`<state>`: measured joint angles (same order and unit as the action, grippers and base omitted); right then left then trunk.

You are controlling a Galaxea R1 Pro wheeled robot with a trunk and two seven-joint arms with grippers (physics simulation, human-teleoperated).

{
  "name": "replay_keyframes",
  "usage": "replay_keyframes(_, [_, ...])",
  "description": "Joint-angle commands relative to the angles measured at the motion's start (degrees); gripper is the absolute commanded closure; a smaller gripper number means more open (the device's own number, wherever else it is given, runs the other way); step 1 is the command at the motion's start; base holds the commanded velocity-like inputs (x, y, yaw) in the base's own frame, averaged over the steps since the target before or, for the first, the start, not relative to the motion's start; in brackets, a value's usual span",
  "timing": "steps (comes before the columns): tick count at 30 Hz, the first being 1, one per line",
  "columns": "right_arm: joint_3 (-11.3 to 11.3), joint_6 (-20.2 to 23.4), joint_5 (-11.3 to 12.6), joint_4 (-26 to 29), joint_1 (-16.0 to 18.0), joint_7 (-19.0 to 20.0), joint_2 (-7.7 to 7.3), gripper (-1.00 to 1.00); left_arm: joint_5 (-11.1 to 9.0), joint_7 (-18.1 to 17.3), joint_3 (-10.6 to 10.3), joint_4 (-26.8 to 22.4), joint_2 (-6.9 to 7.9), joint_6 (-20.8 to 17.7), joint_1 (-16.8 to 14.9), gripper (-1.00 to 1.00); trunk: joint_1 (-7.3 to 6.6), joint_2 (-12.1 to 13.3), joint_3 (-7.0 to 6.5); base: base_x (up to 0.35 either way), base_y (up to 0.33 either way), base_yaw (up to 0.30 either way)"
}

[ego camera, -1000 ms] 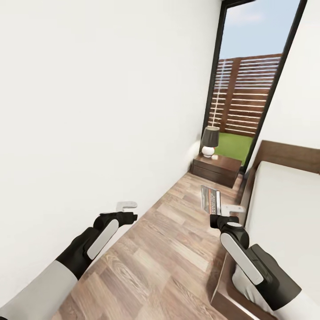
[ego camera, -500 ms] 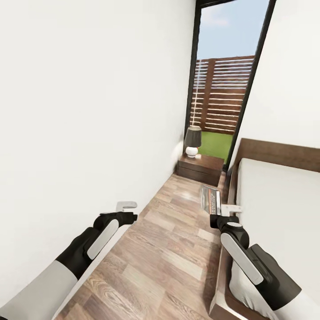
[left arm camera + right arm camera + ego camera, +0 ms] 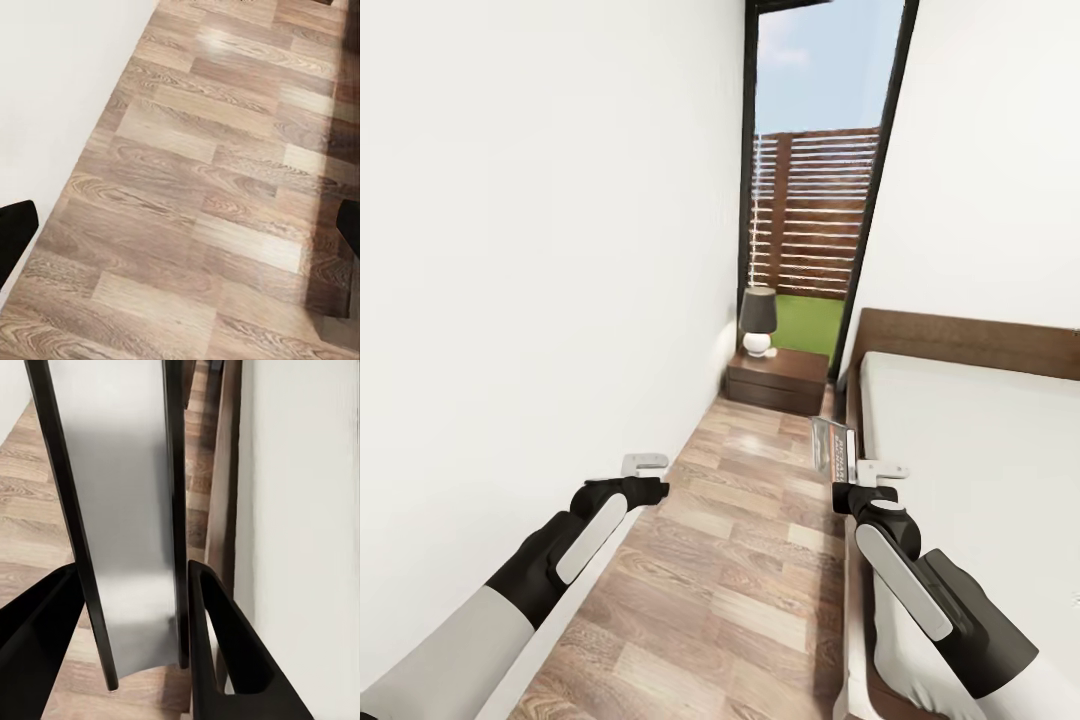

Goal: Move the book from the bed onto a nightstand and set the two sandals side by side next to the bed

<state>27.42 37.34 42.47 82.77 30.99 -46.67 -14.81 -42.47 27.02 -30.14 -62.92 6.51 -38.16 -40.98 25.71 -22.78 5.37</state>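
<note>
From the head view, the right pincer point(image 3: 857, 483) grips the book point(image 3: 833, 446), which stands upright on edge, long axis vertical, just beside the bed point(image 3: 970, 440); the nightstand point(image 3: 777, 380) lies straight ahead past the bed's headboard corner, well apart, nearer the right arm than the left; the left pincer point(image 3: 648, 478) hangs empty over the floor point(image 3: 730, 560). In the left wrist view, fingertips point(image 3: 15, 236) stand wide apart over bare planks. In the right wrist view, the fingers point(image 3: 225, 649) clamp the book point(image 3: 124, 510), the bed point(image 3: 300, 510) alongside.
</note>
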Motion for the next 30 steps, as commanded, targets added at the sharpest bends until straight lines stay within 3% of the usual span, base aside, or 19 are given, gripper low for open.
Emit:
replay_keyframes(1, [0.2, 0.2, 0.2, 0.1, 0.1, -0.6, -0.04, 1.0, -0.6, 0.6, -0.2, -0.1, 0.08, 0.0, -0.1, -1.0, 0.07, -0.1, 0.13, 0.308, 0.198, -0.286])
replay_keyframes(16, [0.2, 0.2, 0.2, 0.0, 0.1, -0.5, -0.04, 1.0, -0.6, 0.7, -0.2, -0.1, 0.08, 0.0, -0.1, -1.0, 0.07, -0.1, 0.13, 0.29, 0.181, -0.286])
replay_keyframes(30, [0.2, 0.2, 0.2, 0.0, 0.1, -0.4, 0.01, 1.0, -0.5, 0.6, -0.1, -0.1, 0.14, 0.0, -0.1, -1.0, 0.07, -0.1, 0.13, 0.032, 0.016, -0.286])
